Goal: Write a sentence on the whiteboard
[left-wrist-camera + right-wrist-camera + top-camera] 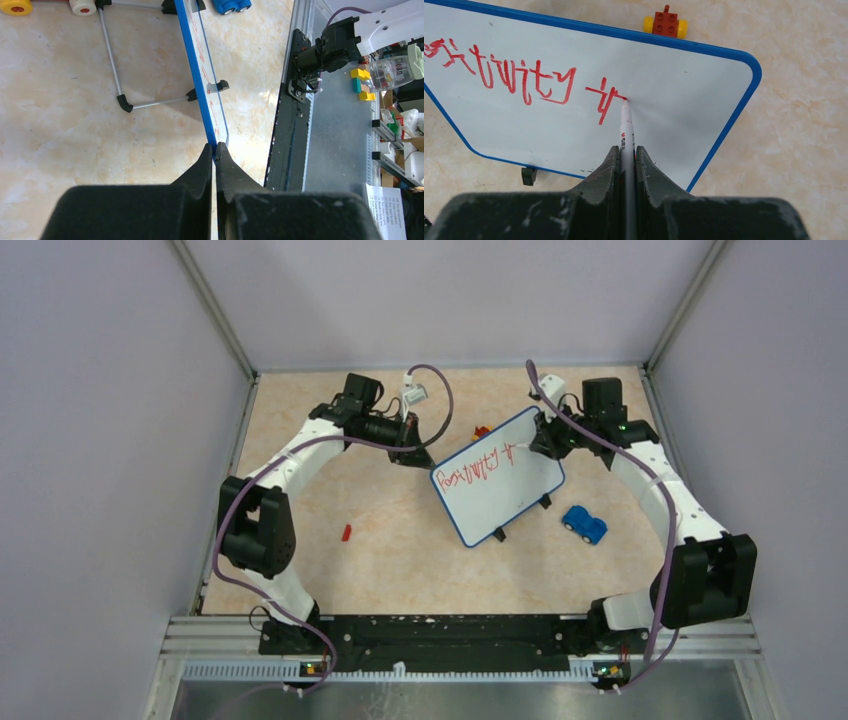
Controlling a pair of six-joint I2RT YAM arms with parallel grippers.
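Note:
The whiteboard [500,485], white with a blue rim, stands tilted on its wire stand at mid-table. Red handwriting [509,75] reading roughly "Positivity" plus a further scrawled mark runs along its top line. My left gripper [215,147] is shut on the board's blue edge [200,90] at its left corner. My right gripper [626,150] is shut on a white marker [626,132], whose tip touches the board at the end of the last red stroke. The right gripper shows in the top view [545,435] at the board's upper right.
A blue toy car [584,524] sits right of the board. A small red piece [347,532] lies to the left. A red and yellow toy block [666,24] sits behind the board.

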